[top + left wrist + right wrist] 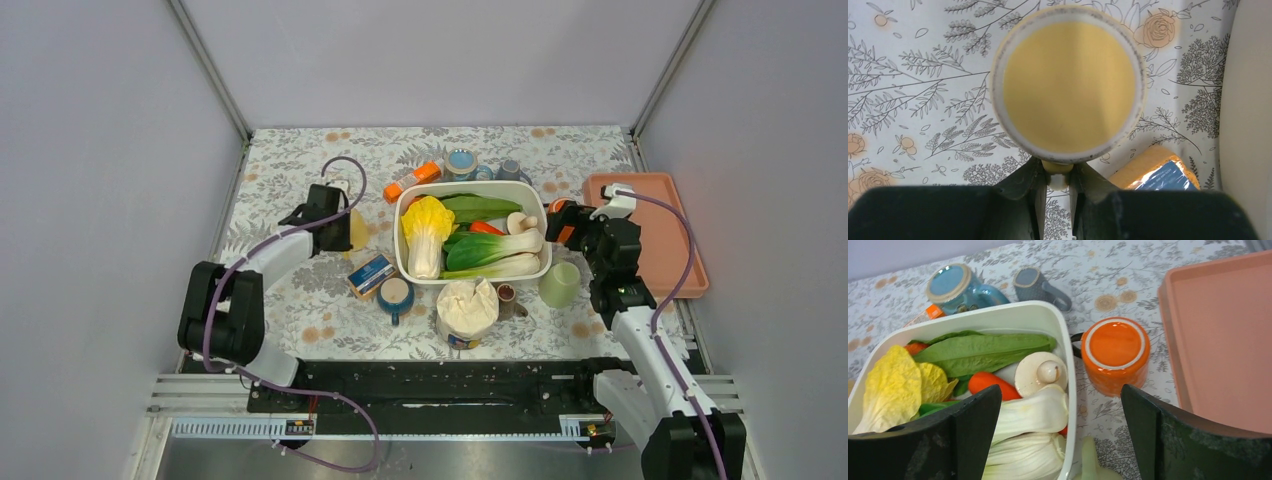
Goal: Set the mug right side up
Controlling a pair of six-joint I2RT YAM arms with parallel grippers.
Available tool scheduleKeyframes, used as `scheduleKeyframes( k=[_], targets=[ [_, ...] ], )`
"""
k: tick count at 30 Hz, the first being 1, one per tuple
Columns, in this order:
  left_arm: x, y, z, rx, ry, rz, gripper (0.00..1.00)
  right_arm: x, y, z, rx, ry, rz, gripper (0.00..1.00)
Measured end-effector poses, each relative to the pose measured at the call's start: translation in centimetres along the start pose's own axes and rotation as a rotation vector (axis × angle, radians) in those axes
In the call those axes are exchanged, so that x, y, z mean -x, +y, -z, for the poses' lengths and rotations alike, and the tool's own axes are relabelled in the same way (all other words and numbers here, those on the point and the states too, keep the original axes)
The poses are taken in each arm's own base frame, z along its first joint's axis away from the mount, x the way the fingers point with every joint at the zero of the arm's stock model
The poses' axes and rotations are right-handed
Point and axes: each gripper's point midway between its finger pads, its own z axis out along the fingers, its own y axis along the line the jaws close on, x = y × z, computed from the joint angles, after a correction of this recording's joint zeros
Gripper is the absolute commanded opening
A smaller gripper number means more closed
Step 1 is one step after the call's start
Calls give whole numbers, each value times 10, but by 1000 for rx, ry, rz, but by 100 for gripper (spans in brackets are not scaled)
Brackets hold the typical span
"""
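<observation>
Overhead, the left gripper sits against the pale yellow ceramic mug on the floral-printed table, left of the white rectangular tub of vegetables; its grip is hidden from there. The left wrist view alone shows the mug's flat base facing up, rim down on the cloth, and the dark fingers pinching its handle between them. The right gripper hangs with jaws spread wide, holding nothing; its wrist view shows plainly an orange glazed mug, upside down, between the tub and a salmon plastic tray.
</observation>
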Motion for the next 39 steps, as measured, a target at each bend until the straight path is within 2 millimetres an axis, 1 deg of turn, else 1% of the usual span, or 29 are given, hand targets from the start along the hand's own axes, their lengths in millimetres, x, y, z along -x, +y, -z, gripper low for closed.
scheduleKeyframes(
  k=[2,4,6,8,10,12,13,15,17,20,22,24,27,30,33,34,39],
  targets=[
    [1,5,3,-27,12,43,0,-4,9,1,35,21,2,99],
    [2,11,9,-56,25,94,0,-7,27,1,85,65,14,99],
    [5,15,18,-87,34,143,0,-3,58,2,172,95,30,99],
    [14,15,29,-117,21,173,0,7,96,5,283,104,27,99],
    [27,6,42,-174,-3,182,0,18,136,13,402,102,3,99],
    [42,-8,59,-247,-36,187,0,22,170,23,498,106,-30,97],
    [49,-14,67,-277,-52,188,0,22,184,27,535,111,-48,96],
    [64,-25,88,-341,-93,190,0,18,215,36,623,136,-99,95],
    [81,-37,113,-408,-146,188,0,9,243,42,700,174,-162,95],
    [105,-53,152,-508,-224,181,0,-5,274,45,768,238,-257,94],
    [116,-64,178,-573,-270,171,0,-11,288,46,791,269,-319,94],
    [120,-75,200,-630,-300,156,0,-10,303,47,820,280,-378,94],
    [119,-96,227,-727,-314,121,0,3,326,51,887,263,-466,93],
    [112,-116,243,-820,-287,95,0,20,341,57,954,234,-539,92],
    [103,-127,248,-862,-245,89,0,35,349,58,996,200,-594,87],
    [101,-130,249,-871,-234,87,0,38,351,59,1006,194,-604,82],
    [90,-149,257,-934,-193,56,0,51,358,65,1067,164,-647,48]
  ],
)
